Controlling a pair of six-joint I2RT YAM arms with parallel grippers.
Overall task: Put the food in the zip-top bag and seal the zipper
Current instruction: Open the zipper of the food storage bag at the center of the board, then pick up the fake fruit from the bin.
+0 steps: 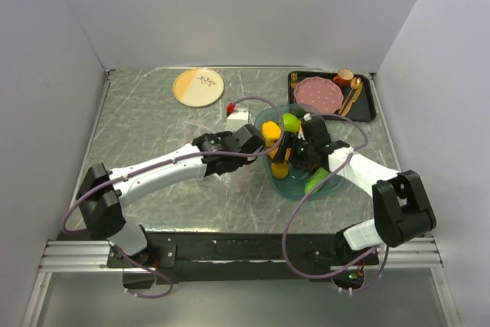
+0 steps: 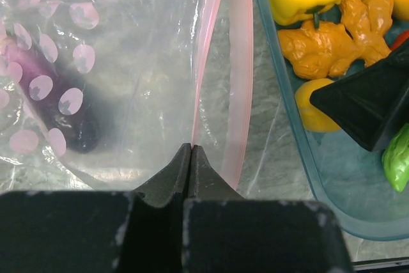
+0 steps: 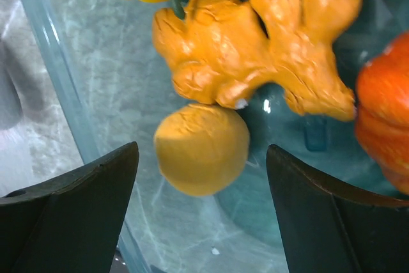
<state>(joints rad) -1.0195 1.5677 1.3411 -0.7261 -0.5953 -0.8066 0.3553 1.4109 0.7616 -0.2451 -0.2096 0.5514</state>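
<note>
Clear floppy plastic bag (image 2: pixel 128 62), glossy.

Both arms were stretched forward and inward, the left gripper (image 2: pixel 190 150) clamped on the zipper (image 2: pixel 240 62), the right gripper (image 3: pixel 201 151) spread wide.

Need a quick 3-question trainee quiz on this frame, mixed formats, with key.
1. True or false: the left end effector is shut on the zipper.
2. Which food is inside the zip-top bag? A pepper, B eggplant, C apple.
3. Fill in: the right end effector is ___, the round orange piece showing between its fingers.
Key: 1 true; 2 B; 3 open.
</note>
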